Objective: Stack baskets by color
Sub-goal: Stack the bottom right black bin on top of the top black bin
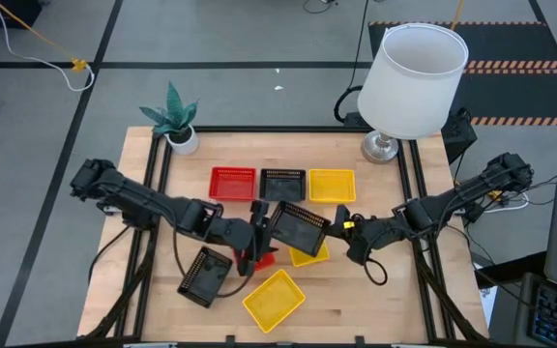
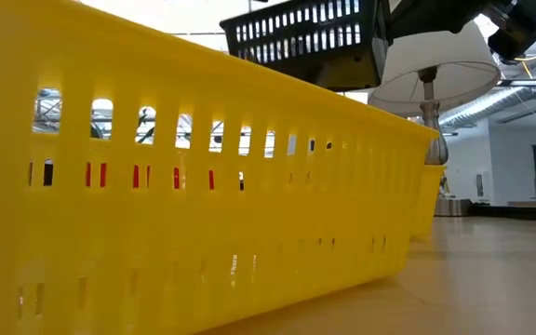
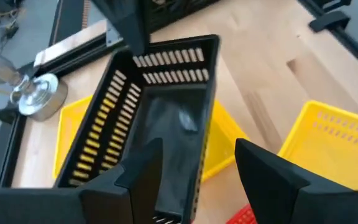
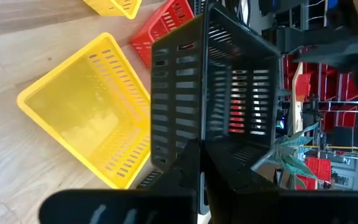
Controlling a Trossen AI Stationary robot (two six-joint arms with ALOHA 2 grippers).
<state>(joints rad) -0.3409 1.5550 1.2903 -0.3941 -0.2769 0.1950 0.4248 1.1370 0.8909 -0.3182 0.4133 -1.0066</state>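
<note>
A black basket (image 1: 298,227) hangs tilted above the table's middle, with my right gripper (image 1: 344,225) shut on its right end. My left gripper (image 1: 259,237) is open at the basket's left end. In the left wrist view one finger (image 3: 145,171) stands in front of the basket's inside and the other (image 3: 260,174) outside a long wall; whether they touch it I cannot tell. Below the lifted basket lie a yellow basket (image 1: 309,254) and a red basket (image 1: 265,257). A red (image 1: 232,183), a black (image 1: 282,184) and a yellow basket (image 1: 332,185) stand in a row farther back. My right gripper pinches the black basket's end wall at its rim (image 4: 201,144) between its two fingers, one inside the basket and one outside. The fingers come from the table's right, slanting down. The basket is lifted clear of everything and tilted.
Another black basket (image 1: 206,275) and a yellow basket (image 1: 274,298) lie near the front edge; the yellow one (image 2: 203,186) fills the low view. A white lamp (image 1: 414,77) stands at the far right corner and a potted plant (image 1: 174,121) at the far left.
</note>
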